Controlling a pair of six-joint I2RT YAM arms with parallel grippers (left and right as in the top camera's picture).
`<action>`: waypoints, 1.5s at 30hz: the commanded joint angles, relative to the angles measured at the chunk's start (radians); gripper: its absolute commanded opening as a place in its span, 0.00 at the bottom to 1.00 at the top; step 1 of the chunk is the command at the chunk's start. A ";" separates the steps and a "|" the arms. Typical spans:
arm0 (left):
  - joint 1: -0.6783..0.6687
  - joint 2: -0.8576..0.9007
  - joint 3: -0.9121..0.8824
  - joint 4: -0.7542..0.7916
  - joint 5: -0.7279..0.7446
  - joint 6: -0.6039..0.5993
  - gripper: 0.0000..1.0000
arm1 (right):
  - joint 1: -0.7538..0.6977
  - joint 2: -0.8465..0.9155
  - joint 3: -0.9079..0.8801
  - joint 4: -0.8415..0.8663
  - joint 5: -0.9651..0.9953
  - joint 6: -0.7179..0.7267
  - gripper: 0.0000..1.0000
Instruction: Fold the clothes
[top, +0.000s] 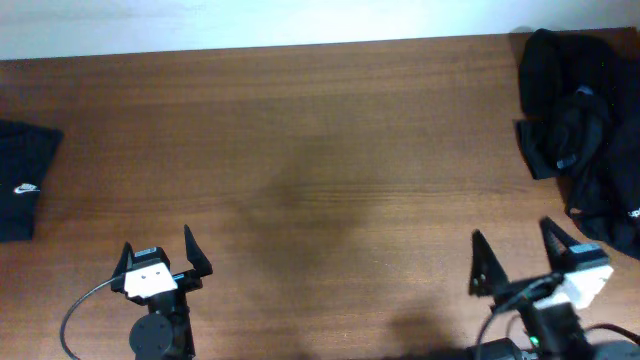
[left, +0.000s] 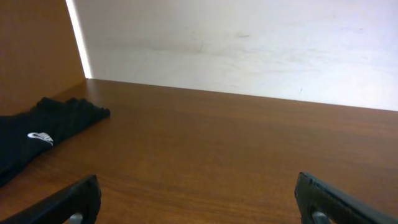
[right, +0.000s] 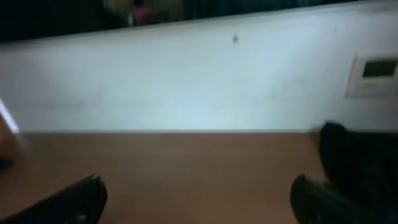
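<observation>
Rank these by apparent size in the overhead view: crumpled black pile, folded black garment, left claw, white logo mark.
1. crumpled black pile, partly cut off by the frame
2. folded black garment, also cut off at the edge
3. left claw, open
4. white logo mark on the folded garment
</observation>
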 joint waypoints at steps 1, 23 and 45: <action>-0.005 -0.009 -0.008 0.005 -0.010 -0.006 0.99 | 0.007 -0.074 -0.161 0.149 0.015 0.002 0.99; -0.005 -0.009 -0.008 0.005 -0.010 -0.006 0.99 | -0.100 -0.164 -0.680 0.716 -0.020 0.006 0.98; -0.005 -0.009 -0.008 0.005 -0.010 -0.006 0.99 | -0.152 -0.164 -0.758 0.546 -0.019 -0.006 0.99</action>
